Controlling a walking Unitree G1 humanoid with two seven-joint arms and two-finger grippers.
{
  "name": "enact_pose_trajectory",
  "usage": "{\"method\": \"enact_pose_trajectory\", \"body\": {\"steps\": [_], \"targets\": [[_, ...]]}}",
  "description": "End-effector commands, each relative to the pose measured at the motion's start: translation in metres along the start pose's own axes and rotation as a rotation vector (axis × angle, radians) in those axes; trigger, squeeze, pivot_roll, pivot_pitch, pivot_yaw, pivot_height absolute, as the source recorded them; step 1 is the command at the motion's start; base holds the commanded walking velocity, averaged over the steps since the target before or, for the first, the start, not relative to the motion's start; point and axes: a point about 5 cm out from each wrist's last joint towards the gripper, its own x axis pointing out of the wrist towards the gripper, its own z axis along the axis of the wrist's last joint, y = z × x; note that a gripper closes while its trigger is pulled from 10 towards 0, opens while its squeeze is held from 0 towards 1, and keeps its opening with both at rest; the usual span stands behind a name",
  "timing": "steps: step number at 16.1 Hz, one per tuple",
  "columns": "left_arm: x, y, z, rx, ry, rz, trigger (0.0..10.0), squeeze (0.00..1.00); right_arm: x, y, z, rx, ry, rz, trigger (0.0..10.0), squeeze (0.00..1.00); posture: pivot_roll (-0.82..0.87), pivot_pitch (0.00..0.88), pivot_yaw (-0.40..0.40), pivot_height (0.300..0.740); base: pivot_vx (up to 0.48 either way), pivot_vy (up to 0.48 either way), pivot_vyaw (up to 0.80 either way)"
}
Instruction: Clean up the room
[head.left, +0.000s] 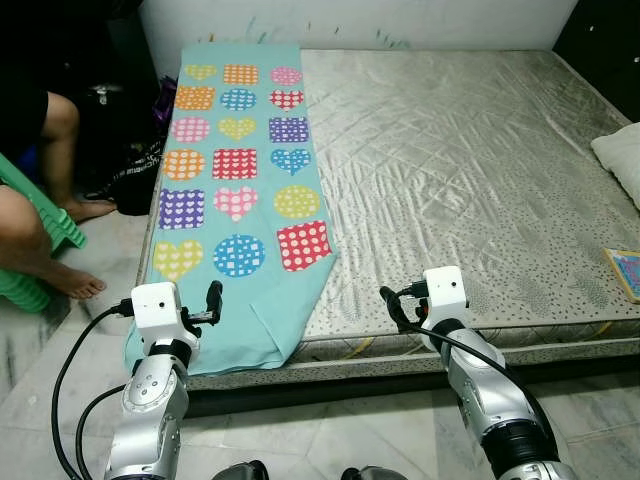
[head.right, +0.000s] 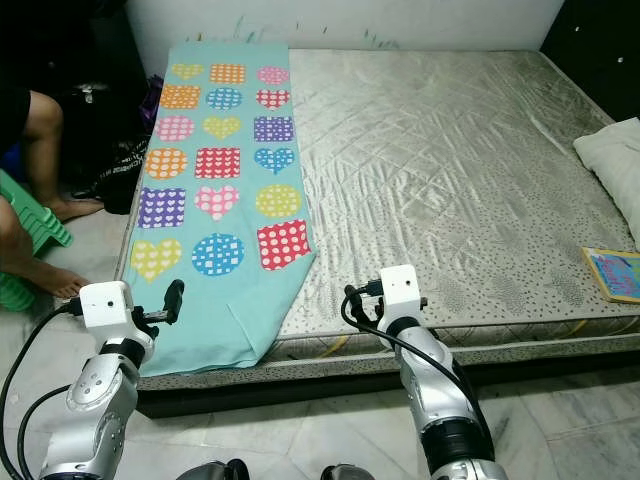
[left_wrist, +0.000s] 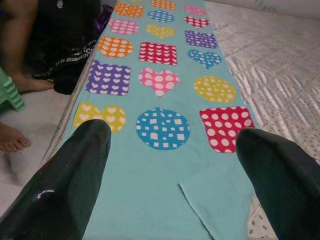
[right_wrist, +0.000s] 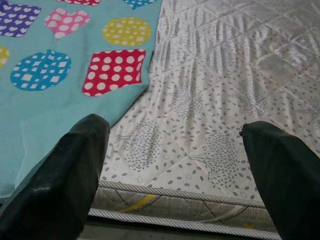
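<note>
Mattress (head.left: 470, 180) fills most of what we see, with a teal patterned blanket (head.left: 240, 170) along its left side, hanging over the near edge. Pillow (head.left: 622, 158) and book (head.left: 626, 272) lie right; a person's legs (head.left: 40, 215) left. Left gripper (left_wrist: 170, 165) and right gripper (right_wrist: 175, 165) hover at the near edge, jaws wide.

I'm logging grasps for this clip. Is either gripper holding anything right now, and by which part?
Nothing is held. The left gripper is open above the blanket; the right gripper is open above the mattress edge.

Teal blanket (head.left: 240, 200), multicoloured dotted shapes
</note>
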Motion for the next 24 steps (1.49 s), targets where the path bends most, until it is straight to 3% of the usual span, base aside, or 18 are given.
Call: {"method": "enact_pose_trajectory", "body": {"steps": [1, 12, 20, 24], "targets": [[-0.0006, -0.0001, -0.0015, 0.001, 0.014, -0.010, 10.0, 0.00, -0.0001, -0.0020, 0.0003, 0.003, 0.007, -0.008, 10.0, 0.00, -0.14, 0.135, -0.051, 0.740, 0.251, 0.000, 0.00], [0.0015, -0.0005, -0.0022, -0.003, 0.026, -0.016, 10.0, 0.00, 0.0014, -0.0025, 0.0016, 0.008, 0.006, -0.012, 10.0, 0.00, -0.14, 0.134, -0.049, 0.740, 0.326, 0.000, 0.00], [0.0008, 0.0010, -0.0057, -0.030, 0.048, -0.007, 10.0, 0.00, 0.0006, -0.0034, 0.0012, 0.014, 0.011, -0.014, 10.0, 0.00, -0.13, 0.142, -0.053, 0.740, 0.000, 0.000, 0.00], [0.0002, 0.0003, -0.0062, -0.041, 0.052, -0.008, 10.0, 0.00, -0.0002, -0.0040, -0.0001, 0.017, 0.017, -0.015, 10.0, 0.00, -0.14, 0.146, -0.052, 0.740, 0.000, 0.397, 0.00]]}}
